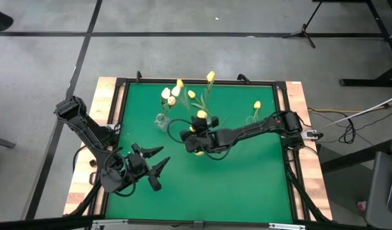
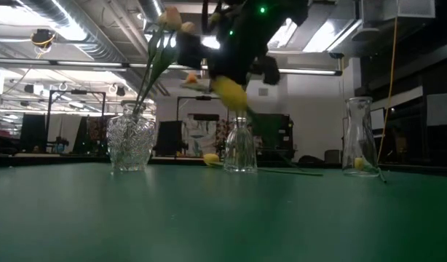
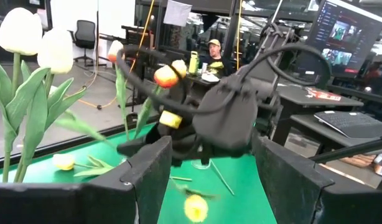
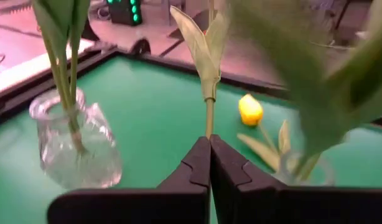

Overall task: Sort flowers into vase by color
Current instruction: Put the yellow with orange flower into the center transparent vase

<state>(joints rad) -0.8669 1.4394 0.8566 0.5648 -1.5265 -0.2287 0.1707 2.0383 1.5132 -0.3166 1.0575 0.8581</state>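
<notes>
Three glass vases stand on the green mat point(image 1: 247, 185): a round vase point(image 2: 129, 142) with white tulips point(image 3: 29, 37), a narrow vase point(image 2: 240, 145) in the middle, and a right vase point(image 1: 253, 119) with one yellow tulip point(image 1: 256, 105) lying behind it. My right gripper point(image 4: 209, 146) hangs near the middle vase, shut on a tulip's green stem point(image 4: 208, 118). A yellow bud point(image 2: 228, 91) shows just under it. Another yellow tulip point(image 4: 250, 109) lies flat on the mat. My left gripper point(image 1: 163, 158) waits open at the near left, pointing level. My right gripper pinches the thin green stem point(image 4: 209, 132) between its two fingertips, just short of a long leaf point(image 4: 200, 50). The stem runs straight on ahead of the fingers, along their line. The gripper slants slightly downward, and the flower is lifted clear of the mat.
A black frame and wooden boards point(image 1: 298, 96) border the mat. The mat's near half, in front of the vases, is bare green. Beyond the table are desks, monitors and a seated person point(image 3: 213, 53).
</notes>
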